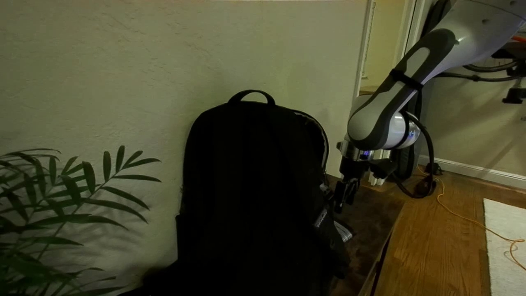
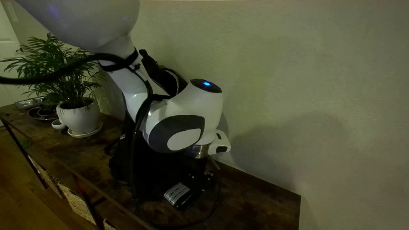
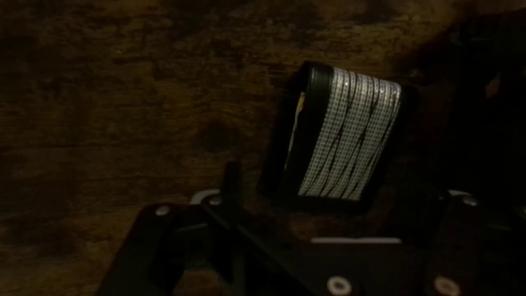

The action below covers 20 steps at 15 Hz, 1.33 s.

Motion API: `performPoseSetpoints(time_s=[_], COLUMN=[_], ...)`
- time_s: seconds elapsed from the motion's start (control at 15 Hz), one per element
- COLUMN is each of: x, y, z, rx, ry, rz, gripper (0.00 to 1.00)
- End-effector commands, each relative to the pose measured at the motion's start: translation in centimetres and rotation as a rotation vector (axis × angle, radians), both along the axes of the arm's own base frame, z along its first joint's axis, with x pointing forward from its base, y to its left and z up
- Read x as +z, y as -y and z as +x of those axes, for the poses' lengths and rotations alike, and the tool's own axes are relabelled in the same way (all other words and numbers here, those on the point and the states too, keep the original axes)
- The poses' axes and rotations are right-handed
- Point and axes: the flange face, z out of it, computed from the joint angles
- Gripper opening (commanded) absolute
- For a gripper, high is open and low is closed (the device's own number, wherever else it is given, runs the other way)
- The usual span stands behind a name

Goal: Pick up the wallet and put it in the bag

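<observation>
The wallet is black with silver textured bands. It rests on the dark wooden table beside the backpack and shows in both exterior views [image 1: 344, 231] [image 2: 176, 193], partly hidden behind the backpack in one of them. In the wrist view the wallet [image 3: 349, 135] lies slightly tilted, its near end reaching toward the space between the fingers. The bag is a black backpack [image 1: 254, 185] standing upright against the wall, its side zipper partly open; the arm covers much of it in an exterior view [image 2: 167, 80]. My gripper [image 1: 346, 197] points down, fingers apart [image 3: 328, 181], holding nothing; its right finger is very dark.
A potted plant [image 2: 80, 116] stands on the same table [image 2: 255, 204], beyond the backpack. The wall [image 2: 303, 95] runs along the table's back. A black cable [image 2: 135, 159] hangs from the arm and loops near the wallet. The lighting is dim.
</observation>
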Motion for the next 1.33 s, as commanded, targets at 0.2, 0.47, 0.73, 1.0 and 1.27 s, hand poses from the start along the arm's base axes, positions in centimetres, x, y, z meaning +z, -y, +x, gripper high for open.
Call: performPoseSetpoints(time_s=[0.2,0.47,0.73,1.0,1.27], x=[-2.8,-3.7,-4.4,-5.5,-6.5], y=[0.0,0.0,0.6,1.3,1.3], z=[-1.1,-0.8,-0.2,0.0,0.3], rx=[-0.006,-0.001,-0.003,-0.007,-0.007], ry=[-0.045,-0.044,-0.050,-0.068,-0.080], rz=[0.064,0.119,0.163,0.174,0.190], gripper=[1.00,1.00,1.00,1.00,1.00])
